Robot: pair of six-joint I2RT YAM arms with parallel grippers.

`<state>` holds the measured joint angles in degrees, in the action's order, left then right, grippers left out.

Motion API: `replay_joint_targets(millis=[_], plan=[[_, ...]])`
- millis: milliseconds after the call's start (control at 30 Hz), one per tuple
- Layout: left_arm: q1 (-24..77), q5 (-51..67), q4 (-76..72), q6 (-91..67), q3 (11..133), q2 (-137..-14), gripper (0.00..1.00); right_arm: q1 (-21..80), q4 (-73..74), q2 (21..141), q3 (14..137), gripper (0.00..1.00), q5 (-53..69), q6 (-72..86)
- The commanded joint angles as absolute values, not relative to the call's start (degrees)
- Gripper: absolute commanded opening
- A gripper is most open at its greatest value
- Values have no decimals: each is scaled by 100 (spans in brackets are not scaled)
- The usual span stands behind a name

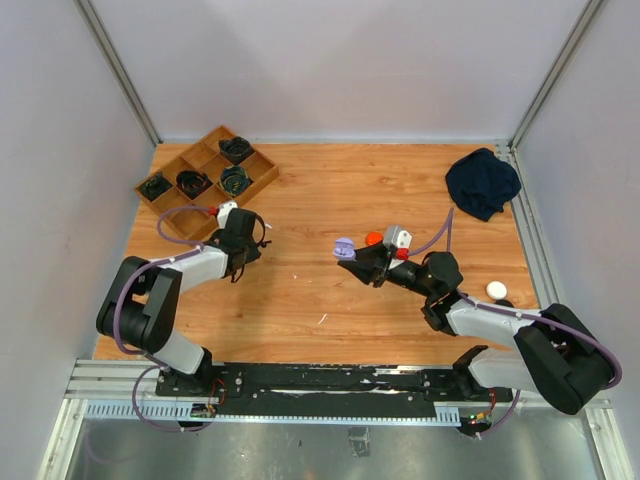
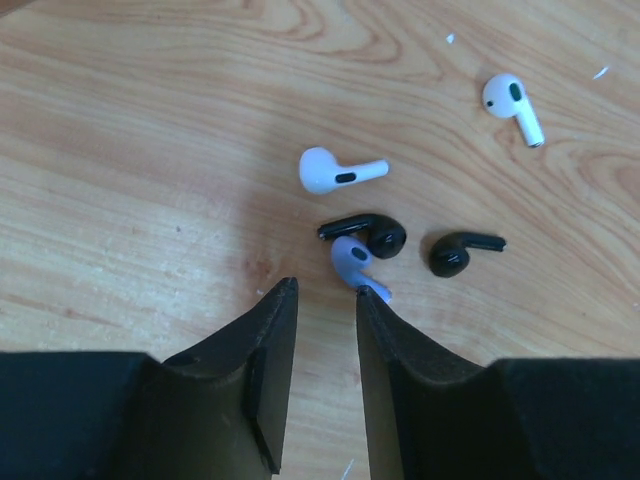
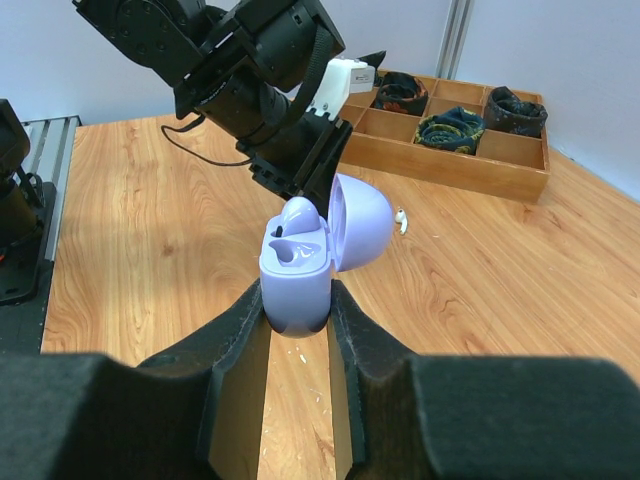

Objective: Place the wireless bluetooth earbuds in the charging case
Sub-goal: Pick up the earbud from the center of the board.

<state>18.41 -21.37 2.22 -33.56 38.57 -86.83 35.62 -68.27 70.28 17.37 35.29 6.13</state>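
the left claw (image 2: pixel 323 295) hangs low over the table (image 2: pixel 120 150), fingers a little apart, holding nothing. the lavender bud (image 2: pixel 352 262) lies at its 1 o'clock, touching one fingertip, with a black bud (image 2: pixel 372 232) close against it. a white bud (image 2: pixel 340 170) lies at 12 o'clock. the right claw (image 3: pixel 298 315) is clamped on the open case (image 3: pixel 295 285), which seems to hold a seated bud (image 3: pixel 298 215). the lavender bud is likely featherlight, hard and slick. a pinch across its rounded head looks safer than one on the thin stem, or it may squirt out.
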Motion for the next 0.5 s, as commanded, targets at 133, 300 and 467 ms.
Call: replay_joint_targets(millis=[133,300,467], plan=[[1763,-2001,-94,-3284,4121,-8874,36,3410,-6932,6982,1740,16,3489,536],[1764,-1970,-2,-3347,4105,-8587,41,3414,-6926,7000,1743,16,3494,527],[1753,-2071,-1,-3294,4196,-8605,42,3418,-6950,7057,1776,16,3523,561]])
